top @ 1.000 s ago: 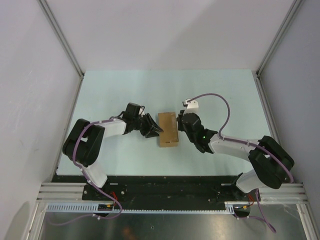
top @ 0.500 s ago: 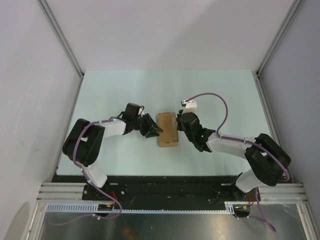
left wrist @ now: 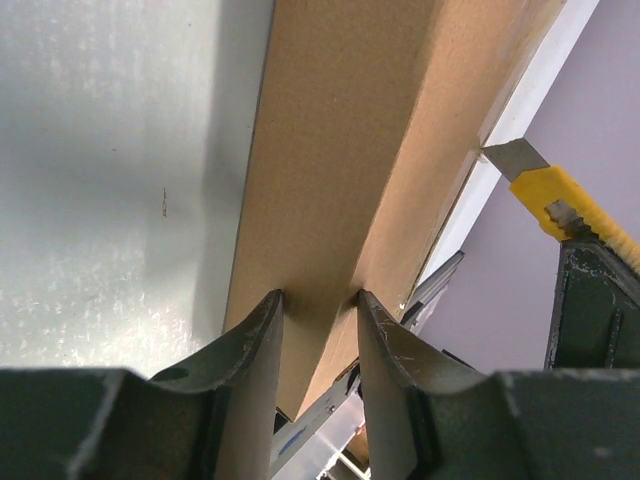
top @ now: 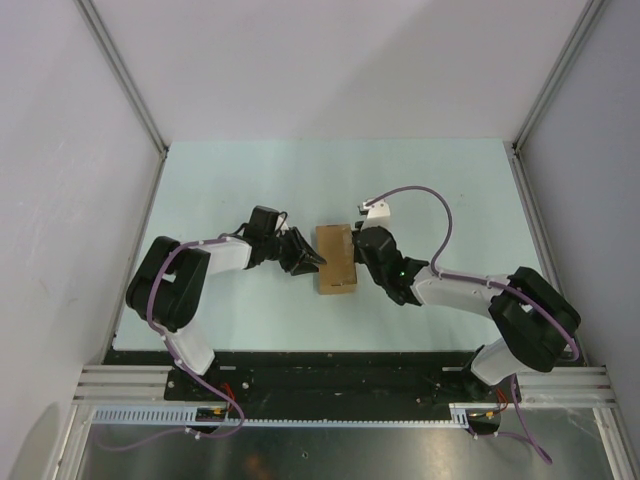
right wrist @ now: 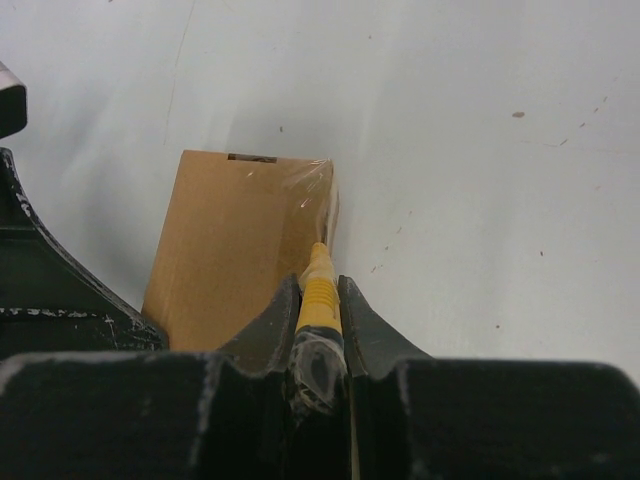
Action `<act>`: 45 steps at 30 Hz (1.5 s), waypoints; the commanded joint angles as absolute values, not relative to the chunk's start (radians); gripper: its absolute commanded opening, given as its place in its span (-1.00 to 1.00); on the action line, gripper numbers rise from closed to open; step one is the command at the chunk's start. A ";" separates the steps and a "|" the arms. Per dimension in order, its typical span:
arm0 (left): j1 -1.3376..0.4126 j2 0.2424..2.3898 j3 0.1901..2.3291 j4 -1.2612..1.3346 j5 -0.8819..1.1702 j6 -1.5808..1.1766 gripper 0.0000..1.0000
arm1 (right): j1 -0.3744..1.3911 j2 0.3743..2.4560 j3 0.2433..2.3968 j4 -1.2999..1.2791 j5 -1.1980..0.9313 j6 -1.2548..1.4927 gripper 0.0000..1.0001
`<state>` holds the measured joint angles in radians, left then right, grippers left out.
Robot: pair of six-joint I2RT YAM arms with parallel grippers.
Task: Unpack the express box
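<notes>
The express box (top: pixel 336 260), a flat brown carton, lies closed in the middle of the pale table. My left gripper (top: pixel 312 259) is shut on its left edge. In the left wrist view the fingers (left wrist: pixel 262 335) pinch the express box (left wrist: pixel 340 150) between their tips. My right gripper (top: pixel 362 250) is at the box's right side, shut on a yellow utility knife (right wrist: pixel 318 292). The knife's tip rests at the taped right edge of the express box (right wrist: pixel 235 250). The left wrist view also shows the utility knife (left wrist: pixel 560 195) with its blade out beyond the box.
The pale mat (top: pixel 440 190) is bounded by grey walls with aluminium posts (top: pixel 125 80) on both sides. A black base rail (top: pixel 330 365) runs along the near edge. The right arm's purple cable (top: pixel 440 205) loops above the mat.
The right arm has shifted a little left, with the knife still at the box's right edge. The left gripper stays on the box, its jaws slightly tighter.
</notes>
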<state>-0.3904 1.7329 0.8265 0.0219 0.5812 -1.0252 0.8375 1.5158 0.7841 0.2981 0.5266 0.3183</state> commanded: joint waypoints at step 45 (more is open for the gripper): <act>-0.437 1.700 0.867 0.052 0.428 -0.979 0.08 | 0.836 1.566 0.919 0.063 0.457 0.345 -1.00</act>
